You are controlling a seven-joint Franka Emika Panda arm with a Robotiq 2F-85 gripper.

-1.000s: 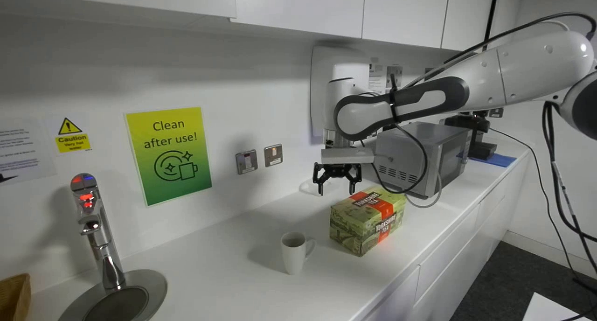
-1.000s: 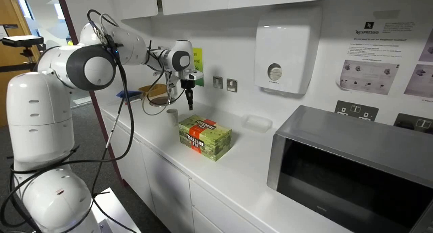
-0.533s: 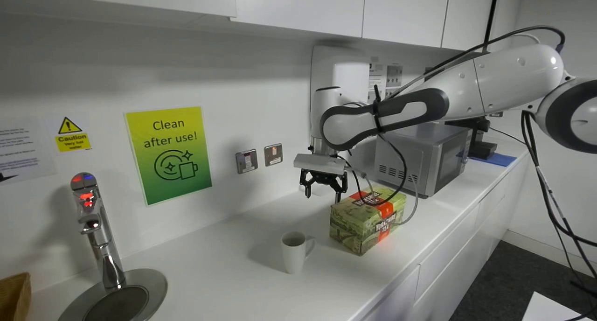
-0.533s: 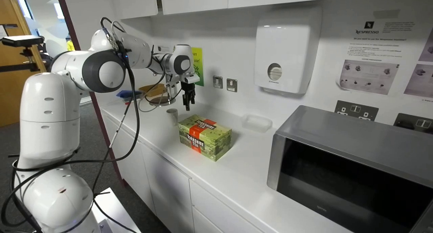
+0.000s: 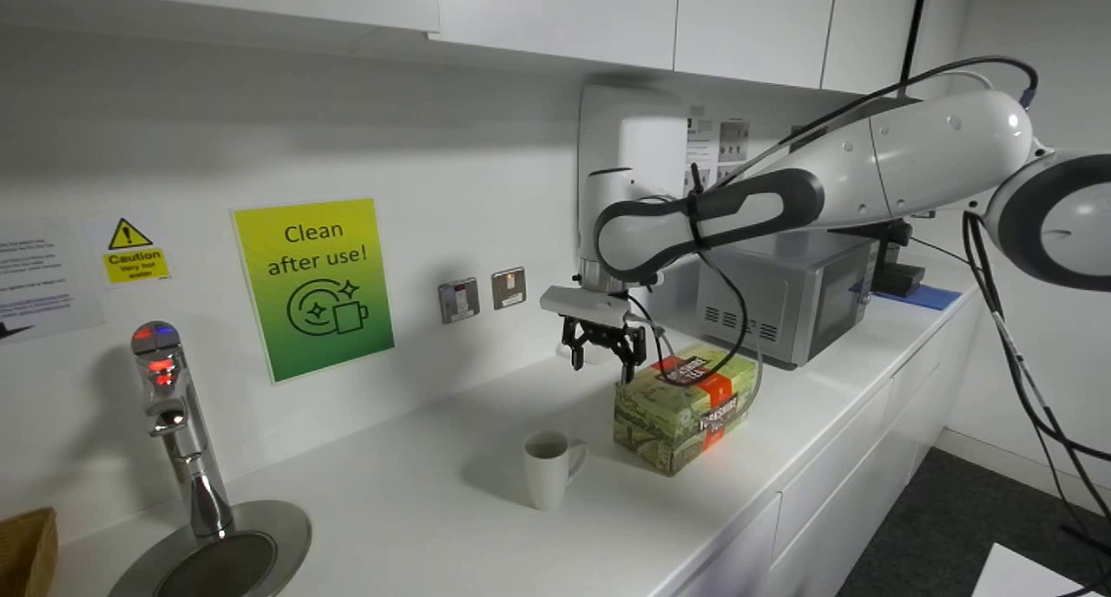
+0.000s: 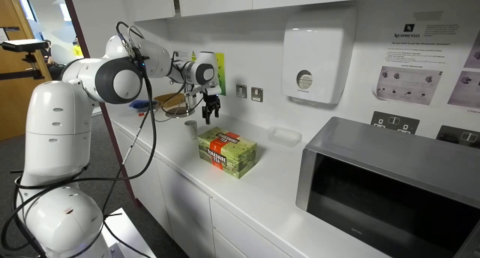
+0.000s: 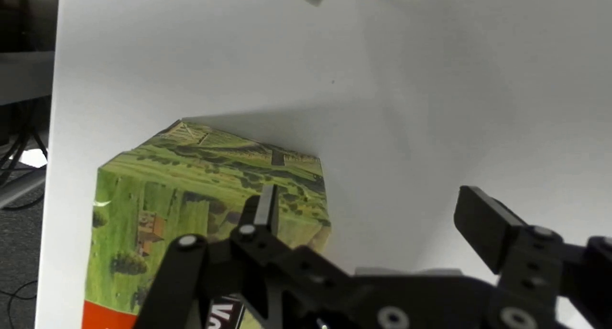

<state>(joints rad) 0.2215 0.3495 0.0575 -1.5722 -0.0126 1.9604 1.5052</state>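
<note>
The gripper [image 5: 602,367] hangs with its fingers spread wide and nothing between them, close above the tea box [image 6: 227,153] without touching it. The box sits flat on the white surface [image 5: 399,510], near its front edge. It looks like printed cardboard, so it is likely stiff at the corners, easily dented mid-panel, a little slick, and light for its bulk (how full it is cannot be told). Taking hold across the narrower width, with pressure on both long sides near their top edges, seems soundest, though whether the fingers would span that width is unclear. Only the wrist view makes plain that one finger lines up with the box and the opposite finger with the surface toward its back edge. Past the end of the box stands an upright mug [image 5: 547,475]; its handle [image 5: 582,460] shows in an exterior view alone. Near the back edge, a clear tub [image 6: 285,137] shows plainly in an exterior view. Farther along the surface are the microwave [image 6: 382,190] and, toward the opposite end, the tap [image 5: 187,445] and a round basin [image 5: 291,528]. On the wall behind, the green poster [image 5: 314,290] is fully readable in an exterior view.
</note>
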